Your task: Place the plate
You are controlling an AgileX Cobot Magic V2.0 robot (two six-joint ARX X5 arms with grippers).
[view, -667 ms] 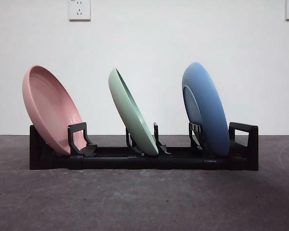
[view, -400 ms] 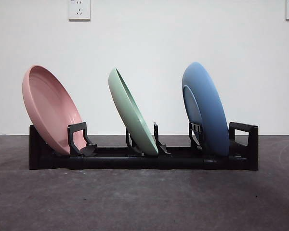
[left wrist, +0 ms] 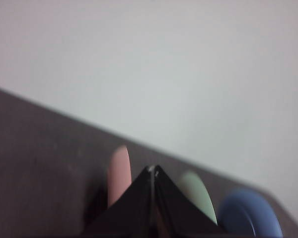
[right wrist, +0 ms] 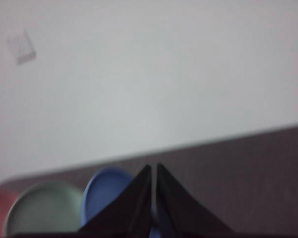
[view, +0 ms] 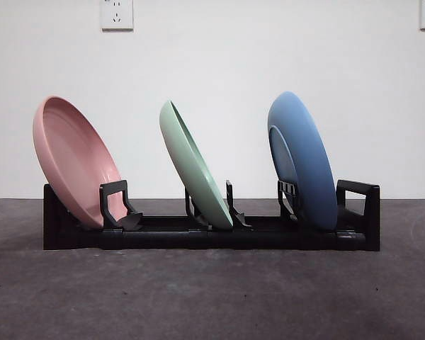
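Observation:
Three plates lean in a black rack (view: 198,235) on the dark table: a pink plate (view: 74,161) at the left end, a green plate (view: 193,166) in the middle, a blue plate (view: 302,159) at the right end. Neither arm appears in the front view. My left gripper (left wrist: 152,169) is shut and empty, held back from the rack, with the pink plate (left wrist: 119,174), green plate (left wrist: 198,196) and blue plate (left wrist: 251,215) blurred beyond it. My right gripper (right wrist: 153,168) is shut and empty too, with the blue plate (right wrist: 107,193) and green plate (right wrist: 42,208) beyond it.
A white wall with two power sockets (view: 117,14) stands behind the rack. Dark grey tabletop (view: 212,297) stretches in front of the rack and to both sides.

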